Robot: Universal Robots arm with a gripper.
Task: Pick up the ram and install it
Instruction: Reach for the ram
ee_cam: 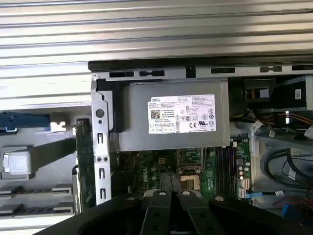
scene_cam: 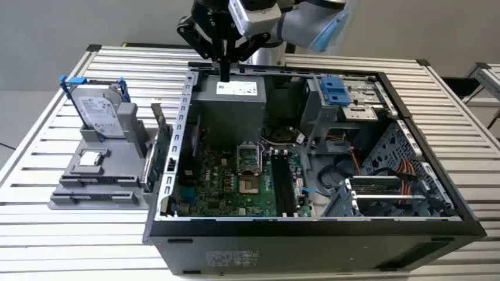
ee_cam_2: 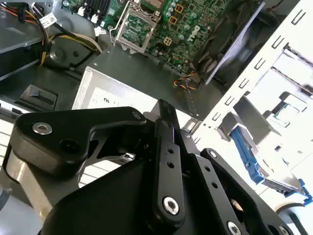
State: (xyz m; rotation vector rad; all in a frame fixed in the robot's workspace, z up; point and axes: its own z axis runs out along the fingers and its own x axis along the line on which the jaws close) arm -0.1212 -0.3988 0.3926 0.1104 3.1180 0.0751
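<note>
Gripper: the black gripper (scene_cam: 225, 75) hangs above the far rim of the open black computer case (scene_cam: 312, 231); fingers pressed together, holding nothing.
Ram: the ram stands in the low, long dark holders at the front of the grey tray at the exterior view's left, just outside the case wall.
Neighbours: silver hard drive with blue handle (scene_cam: 100, 114); small square silver chip (scene_cam: 91, 157).
In between: the case wall separates the ram from the green motherboard (scene_cam: 226, 181); the grey power supply box (scene_cam: 230, 102) lies below the gripper.

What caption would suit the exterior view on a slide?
Robot hand above the power supply of the open computer case; the ram stands just outside it.
</note>
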